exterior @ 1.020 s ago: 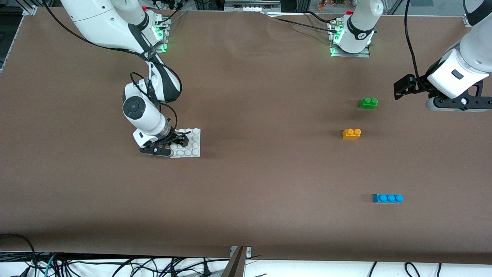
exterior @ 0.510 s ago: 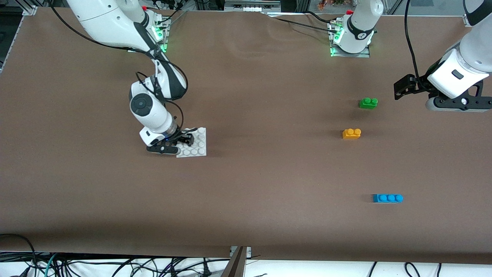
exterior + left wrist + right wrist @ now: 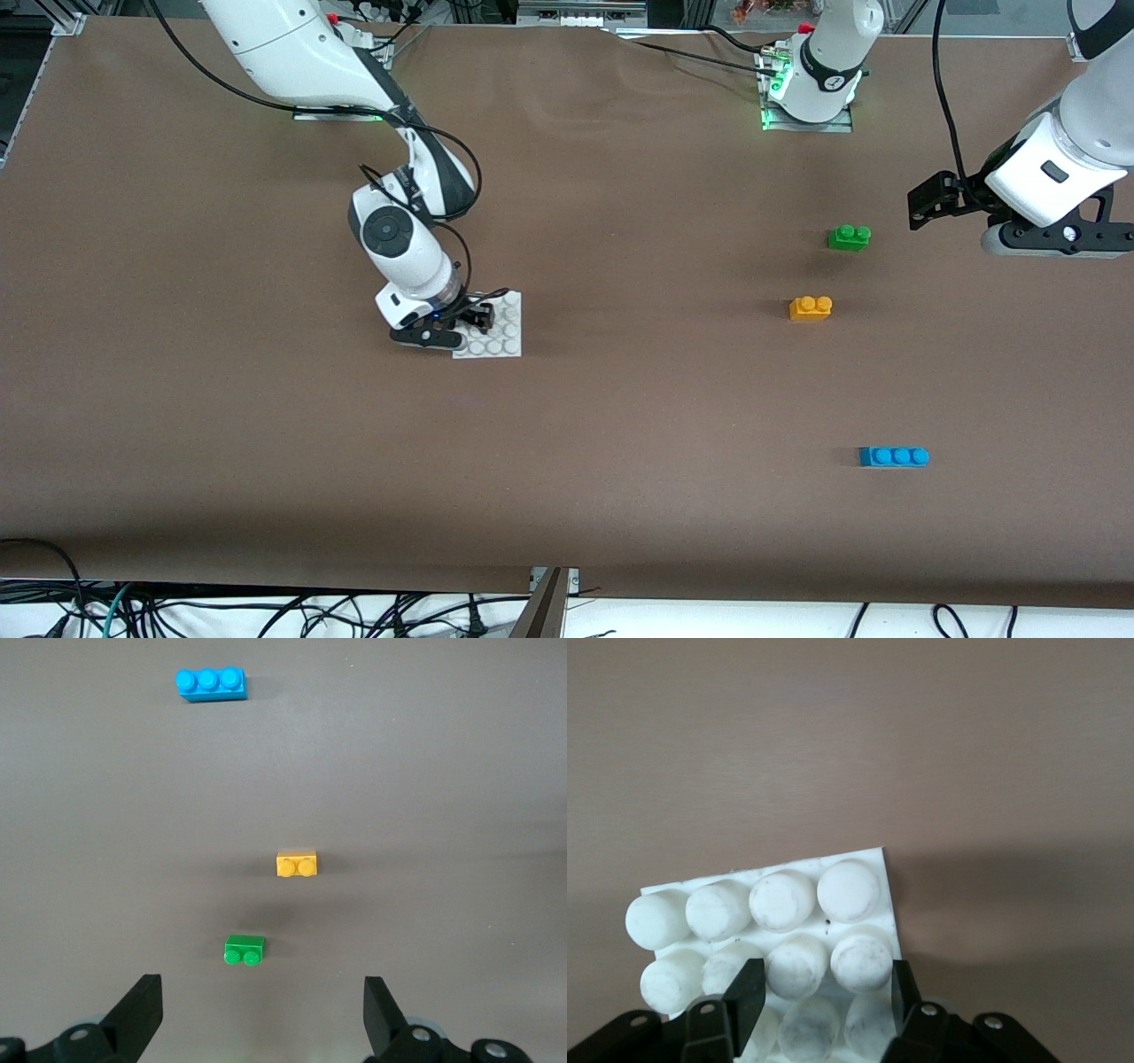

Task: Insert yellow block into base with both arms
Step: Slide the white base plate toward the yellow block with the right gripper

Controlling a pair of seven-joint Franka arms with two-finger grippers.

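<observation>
The right tool (image 3: 474,316), pinching the base (image 3: 496,328), has carried it along the worktop (image 3: 620,399) toward the left arm's end. The yellow block (image 3: 811,307) lies between green brick (image 3: 849,237) and blue brick (image 3: 894,456). The left tool (image 3: 921,206) waits, spread.

White studded base (image 3: 496,332) held at one edge; yellow block (image 3: 811,307) lies upright between green and blue bricks.
</observation>
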